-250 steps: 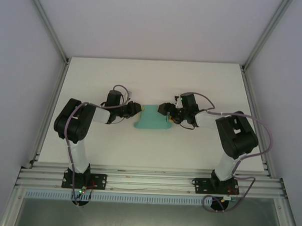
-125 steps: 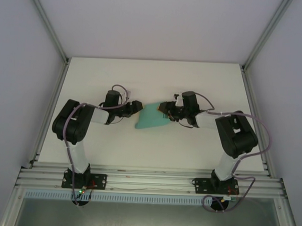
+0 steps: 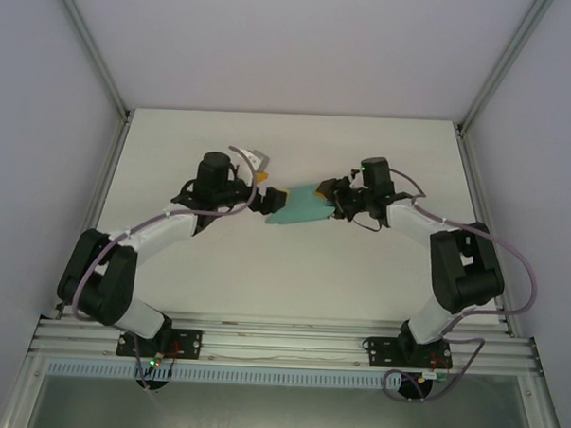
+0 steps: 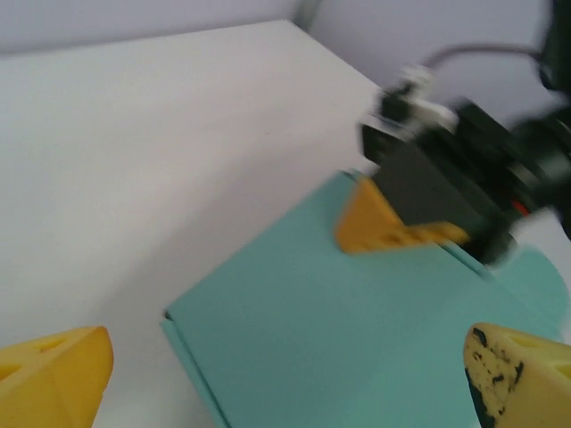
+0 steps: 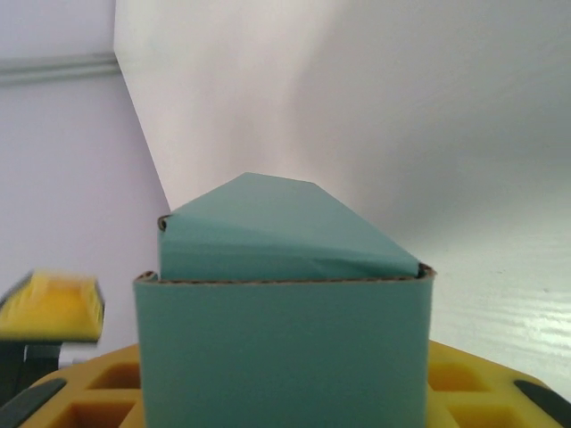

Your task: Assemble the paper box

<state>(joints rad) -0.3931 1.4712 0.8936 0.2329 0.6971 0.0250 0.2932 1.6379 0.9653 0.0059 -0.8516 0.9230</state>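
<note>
Near edge: an aluminium rail (image 3: 280, 342) carries both arm bases. Beyond it lies bare white table (image 3: 292, 281) (the widest free stretch we see).
Left gripper (image 3: 271, 200): jaws spread wide, holding nothing, at the box's left end. From its own wrist, the yellow fingertips (image 4: 55, 374) stand far apart with the card's near corner between and ahead of them. We cannot tell whether they touch it.
Paper box (image 3: 300, 209): teal, folded, mid-table between the two grippers, lying slantwise to the table edges.
Right gripper (image 3: 340, 199): clamped on the box's right end. One yellow finger (image 4: 382, 227) lies on top of the card, and the right wrist view shows a yellow pad (image 5: 464, 392) under it.
In the way: the grippers face each other across the box, close together. A lilac cable (image 3: 243, 155) loops over the left wrist.
Far room: clear table runs on to the back edge. Slanted frame posts (image 3: 89, 44) and pale walls (image 3: 293, 44) close in the sides and rear.
</note>
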